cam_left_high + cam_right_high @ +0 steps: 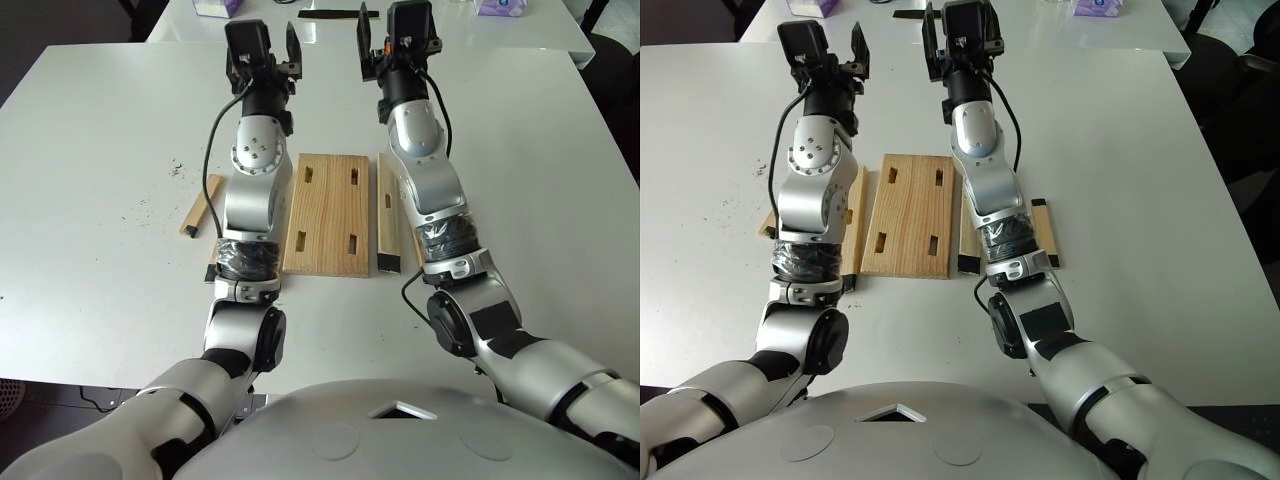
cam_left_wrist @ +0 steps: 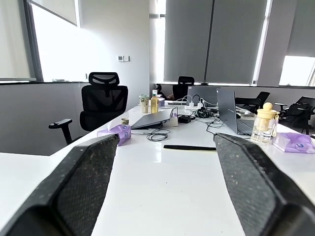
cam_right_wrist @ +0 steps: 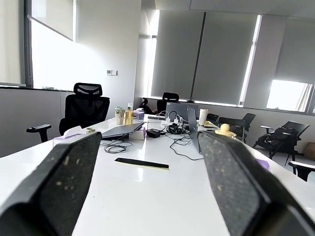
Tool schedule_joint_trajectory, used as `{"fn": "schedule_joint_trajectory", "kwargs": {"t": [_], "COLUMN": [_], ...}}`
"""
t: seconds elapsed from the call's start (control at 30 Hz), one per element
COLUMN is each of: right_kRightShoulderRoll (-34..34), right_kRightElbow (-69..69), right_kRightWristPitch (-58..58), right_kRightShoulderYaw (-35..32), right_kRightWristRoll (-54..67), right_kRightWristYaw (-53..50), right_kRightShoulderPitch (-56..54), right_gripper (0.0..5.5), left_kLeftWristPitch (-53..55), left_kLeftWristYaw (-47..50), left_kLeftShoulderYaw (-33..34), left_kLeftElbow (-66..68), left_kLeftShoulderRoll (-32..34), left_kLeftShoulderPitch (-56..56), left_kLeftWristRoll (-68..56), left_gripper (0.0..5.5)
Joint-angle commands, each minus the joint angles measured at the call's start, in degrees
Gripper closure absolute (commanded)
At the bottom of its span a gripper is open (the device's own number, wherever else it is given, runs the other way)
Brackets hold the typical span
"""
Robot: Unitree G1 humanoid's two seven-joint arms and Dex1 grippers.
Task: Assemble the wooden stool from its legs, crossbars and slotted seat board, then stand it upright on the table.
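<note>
Lying flat in the middle of the head-camera frame, the slotted seat board point(image 1: 323, 213) rests on the white counter point(image 1: 100, 130) between the two forearms, its four slots facing up. Just beside its right edge lies a long wooden bar point(image 1: 387, 215) with a dark near end, parallel to the board and partly under the right forearm. A second bar point(image 1: 1043, 232) with dark ends lies right of that forearm. At the board's left edge a third bar point(image 1: 855, 215) runs alongside it, partly hidden by the left forearm. A short wooden stick point(image 1: 200, 205) lies angled further to the left, apart from the board.

Both arms stretch toward the top of the frame, well beyond the wooden parts. The left gripper point(image 1: 262, 48) sits at upper centre-left with its fingers point(image 2: 83, 187) spread wide and nothing between them. The right gripper point(image 1: 398, 40) sits at upper centre-right, and its fingers point(image 3: 231, 196) are likewise wide apart and empty.

Dark specks point(image 1: 178, 168) dot the counter to the left of the left arm. On the far counter past the grippers lies a black strip point(image 2: 189, 147), with an open laptop point(image 2: 152, 119) and a black office chair point(image 2: 101, 105) behind it.
</note>
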Motion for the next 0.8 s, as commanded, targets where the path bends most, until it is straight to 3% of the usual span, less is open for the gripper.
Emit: {"fn": "schedule_joint_trajectory", "kwargs": {"t": [0.03,0.3,0.43,0.57,0.8], "right_kRightShoulderRoll": [2.21,2.06,3.0,2.64,2.72], "right_kRightElbow": [-1.1,7.54,11.1,10.91,7.96], "right_kRightWristPitch": [0.64,-2.79,-2.38,-1.38,-0.27], "right_kRightShoulderYaw": [-0.46,-0.34,0.36,-2.16,-0.48], "right_kRightWristRoll": [0.64,0.42,0.71,3.48,3.14], "right_kRightWristYaw": [-1.59,-3.34,-3.0,-3.07,-2.99], "right_kRightShoulderPitch": [1.05,-3.81,-4.76,-3.66,-1.32], "right_gripper": [1.9,1.9,1.9,1.9,1.9], "left_kLeftWristPitch": [2.92,8.52,11.21,12.82,5.59], "left_kLeftWristYaw": [-4.26,-15.5,-29.04,-36.51,-48.03], "left_kLeftShoulderYaw": [2.79,7.43,8.77,12.35,9.32], "left_kLeftElbow": [-3.21,-5.72,-4.25,2.61,11.57], "left_kLeftShoulderRoll": [5.35,11.82,22.11,32.13,39.54], "left_kLeftShoulderPitch": [2.48,5.73,9.54,12.02,23.03], "left_kLeftWristRoll": [-1.87,-11.09,-15.41,-16.44,-13.56], "left_gripper": [2.37,2.37,2.37,2.37,2.07]}}
